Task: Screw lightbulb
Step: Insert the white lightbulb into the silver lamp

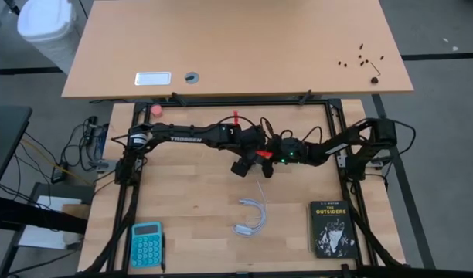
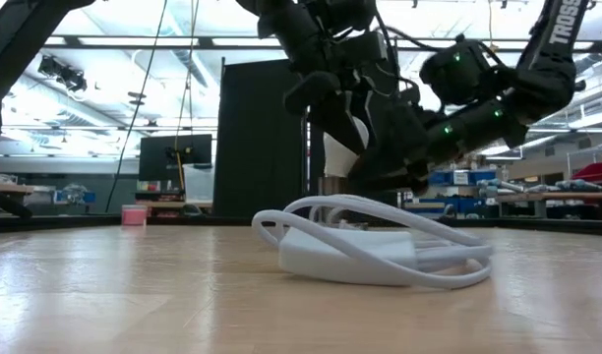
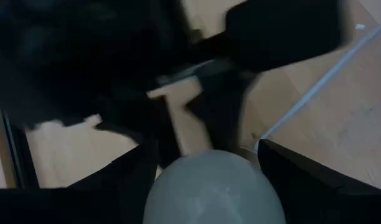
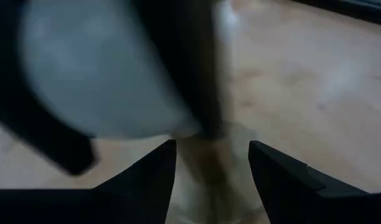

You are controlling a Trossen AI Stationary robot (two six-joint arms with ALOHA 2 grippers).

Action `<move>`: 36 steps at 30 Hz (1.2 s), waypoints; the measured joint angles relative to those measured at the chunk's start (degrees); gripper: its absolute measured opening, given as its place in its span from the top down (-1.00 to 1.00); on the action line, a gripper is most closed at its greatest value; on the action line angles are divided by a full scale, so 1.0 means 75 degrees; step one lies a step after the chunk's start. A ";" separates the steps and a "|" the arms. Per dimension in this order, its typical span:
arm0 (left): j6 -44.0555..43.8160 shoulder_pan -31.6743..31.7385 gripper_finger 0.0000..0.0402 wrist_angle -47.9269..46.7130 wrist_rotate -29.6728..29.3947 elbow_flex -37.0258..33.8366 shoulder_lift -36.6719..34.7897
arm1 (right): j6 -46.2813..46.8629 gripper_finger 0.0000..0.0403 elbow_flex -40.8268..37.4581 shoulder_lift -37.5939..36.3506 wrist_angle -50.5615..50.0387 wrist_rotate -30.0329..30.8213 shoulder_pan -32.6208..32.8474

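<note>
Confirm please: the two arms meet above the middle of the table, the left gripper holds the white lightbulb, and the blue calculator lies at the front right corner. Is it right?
Not entirely. The high view shows the blue calculator at the front left corner; the front right holds a black book. The rest stands: the arms meet mid-table, and the left gripper holds the lightbulb.

Both arms meet above the middle of the tabletop [image 1: 190,193], crowding that zone. Obstacles nearer the front edge: a coiled white cord [image 1: 252,216] at centre, a book [image 1: 331,228] to the right, a calculator [image 1: 146,244] to the left. Bare wood lies between them.
</note>
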 joint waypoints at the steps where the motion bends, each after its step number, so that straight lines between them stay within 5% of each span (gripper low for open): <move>1: -0.0043 0.0005 -0.37 -0.0042 -0.0005 0.0000 0.0000 | 0.0027 -0.06 -0.0041 0.0005 -0.0080 -0.0004 -0.0010; 17: -0.0654 0.0064 -0.37 -0.0684 -0.1114 0.0128 0.0000 | -0.0137 -0.06 -0.0556 -0.1175 -0.0321 -0.0535 -0.0291; 36: -0.1964 0.0361 -0.37 -0.0876 -0.0842 0.0119 -0.0268 | -0.0312 -0.06 -0.0467 -0.1319 -0.0866 -0.0695 -0.0374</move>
